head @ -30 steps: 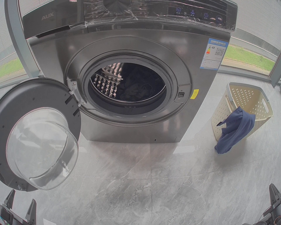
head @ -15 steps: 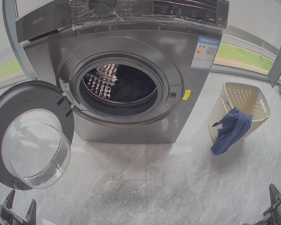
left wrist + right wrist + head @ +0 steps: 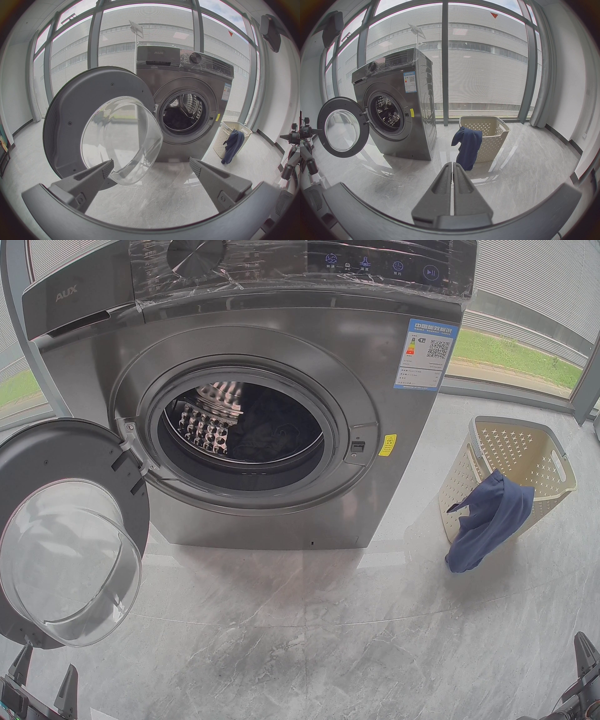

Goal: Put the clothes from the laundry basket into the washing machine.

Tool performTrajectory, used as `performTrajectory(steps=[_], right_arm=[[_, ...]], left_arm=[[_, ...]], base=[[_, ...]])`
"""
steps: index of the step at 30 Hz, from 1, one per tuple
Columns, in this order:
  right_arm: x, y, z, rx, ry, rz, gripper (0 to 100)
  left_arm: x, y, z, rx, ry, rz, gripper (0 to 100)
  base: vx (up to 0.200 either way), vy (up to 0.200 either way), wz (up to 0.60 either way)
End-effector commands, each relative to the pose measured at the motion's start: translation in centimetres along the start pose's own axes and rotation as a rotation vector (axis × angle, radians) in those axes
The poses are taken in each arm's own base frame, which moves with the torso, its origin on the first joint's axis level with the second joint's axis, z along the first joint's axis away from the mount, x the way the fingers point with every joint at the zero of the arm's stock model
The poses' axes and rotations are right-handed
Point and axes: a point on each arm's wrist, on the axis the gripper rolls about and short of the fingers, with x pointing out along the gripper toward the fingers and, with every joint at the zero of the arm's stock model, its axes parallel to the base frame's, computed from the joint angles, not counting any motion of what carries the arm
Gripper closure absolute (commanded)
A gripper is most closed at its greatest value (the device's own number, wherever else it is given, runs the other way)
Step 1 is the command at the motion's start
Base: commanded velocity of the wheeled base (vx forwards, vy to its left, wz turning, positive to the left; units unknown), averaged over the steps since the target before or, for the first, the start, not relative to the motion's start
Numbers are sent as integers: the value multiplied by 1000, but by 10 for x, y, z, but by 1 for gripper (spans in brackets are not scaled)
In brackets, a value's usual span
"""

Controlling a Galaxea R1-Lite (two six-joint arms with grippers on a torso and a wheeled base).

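Both arms sit low and near, at the bottom corners of the head view. The left end effector [image 3: 151, 161] points toward the washing machine [image 3: 250, 334] and its door [image 3: 56, 452], which is swung open to the left. Its fingers are spread wide with nothing between them. The right end effector [image 3: 452, 165] faces the laundry basket [image 3: 550, 446], fingers pressed together (nothing held). The basket stands on the floor [image 3: 312, 627] right of the machine. A blue garment [image 3: 487, 521] hangs over its near rim, reaching down to the floor. Dark clothes [image 3: 275, 427] lie in the drum.
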Motion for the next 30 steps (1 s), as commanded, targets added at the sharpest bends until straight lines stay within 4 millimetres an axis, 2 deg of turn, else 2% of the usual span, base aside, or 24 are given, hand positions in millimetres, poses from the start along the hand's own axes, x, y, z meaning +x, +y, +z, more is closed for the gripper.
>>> performTrajectory(steps=[1,30], right_arm=[[0,0,-5,0,4,0,100],[0,0,-5,-3,4,1,100]], left_arm=[[0,0,-5,1,4,2,0],[0,0,-5,18,4,0,0]], base=[[0,0,0],[0,0,0]])
